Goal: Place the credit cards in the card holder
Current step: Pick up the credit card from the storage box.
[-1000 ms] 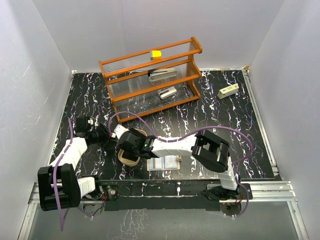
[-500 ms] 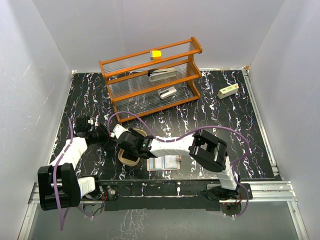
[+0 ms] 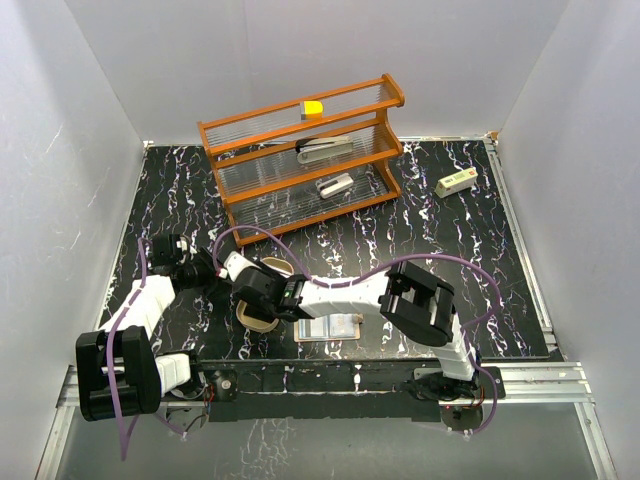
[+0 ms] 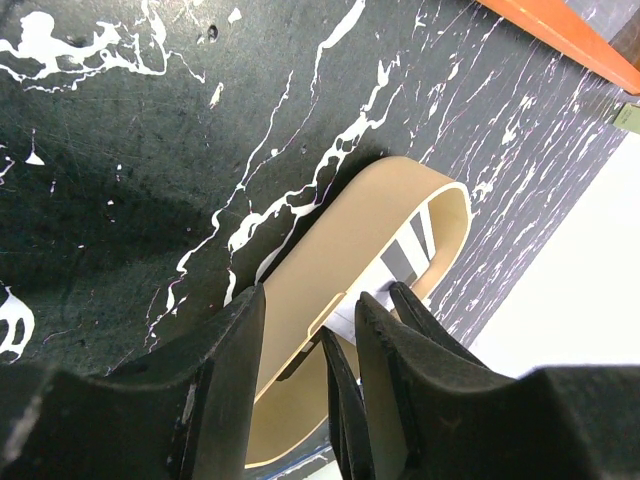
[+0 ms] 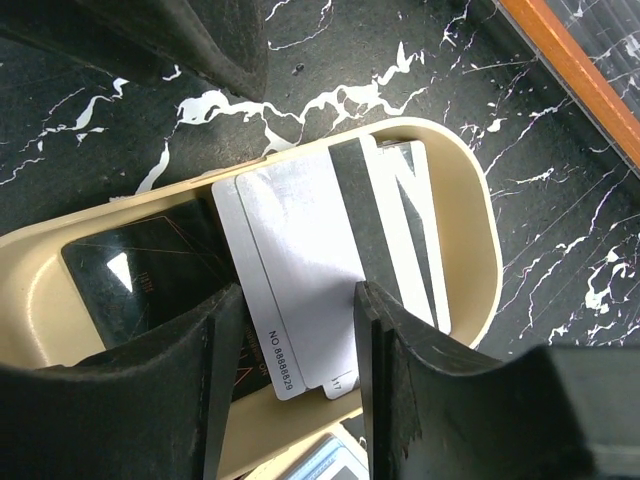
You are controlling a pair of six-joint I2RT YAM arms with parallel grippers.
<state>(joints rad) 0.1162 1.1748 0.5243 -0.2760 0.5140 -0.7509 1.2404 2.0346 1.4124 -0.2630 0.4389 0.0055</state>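
The card holder (image 3: pixel 256 318) is a tan oval tray under my two hands at the near left. In the right wrist view its rim (image 5: pixel 470 200) encloses silver credit cards (image 5: pixel 300 250) with dark stripes and a black card (image 5: pixel 130 270). My right gripper (image 5: pixel 298 295) hovers open just over the silver cards, one finger to each side of their near end. My left gripper (image 4: pixel 310 300) is part shut, its fingers gripping the holder's near wall (image 4: pixel 340 240). Striped cards (image 4: pixel 412 250) show at the holder's far end. From above, the right gripper (image 3: pixel 262 292) covers most of the holder and the left gripper (image 3: pixel 222 268) sits beside it.
An orange rack (image 3: pixel 305 160) at the back holds grey stapler-like objects (image 3: pixel 325 150) and a yellow block (image 3: pixel 313 108). A small white box (image 3: pixel 455 182) lies at the back right. A flat light item (image 3: pixel 330 326) lies right of the holder, near the front edge.
My right gripper's jaws have narrowed and the hand has shifted slightly toward the near edge over the holder. The left arm has not moved.
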